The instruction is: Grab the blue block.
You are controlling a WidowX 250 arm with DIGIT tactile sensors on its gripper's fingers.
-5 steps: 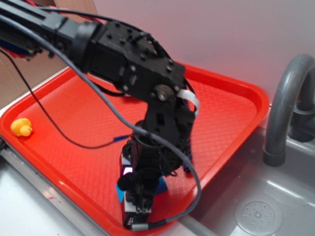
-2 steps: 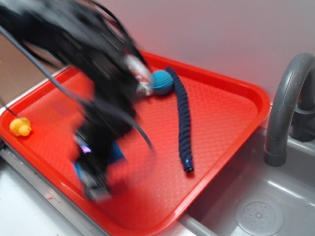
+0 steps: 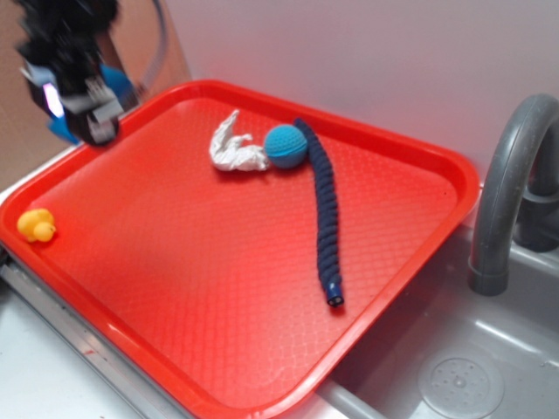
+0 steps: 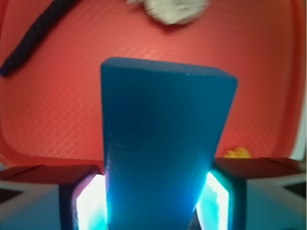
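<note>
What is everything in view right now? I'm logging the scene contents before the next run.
blue block: 1, medium blue, clamped between the gripper's fingers, lifted above the tray's far left corner
knitted ball: 1, light blue, far part of tray, touching the rope's upper end
rope: 1, dark blue, braided, running from the ball toward the near right
crumpled cloth: 1, white, left of the ball
rubber duck: 1, yellow, tray's left corner
tray: 1, red, beside the sink
sink: 1, grey, right
faucet: 1, grey, over the sink
gripper: 1, black, upper left, shut on the block
</note>
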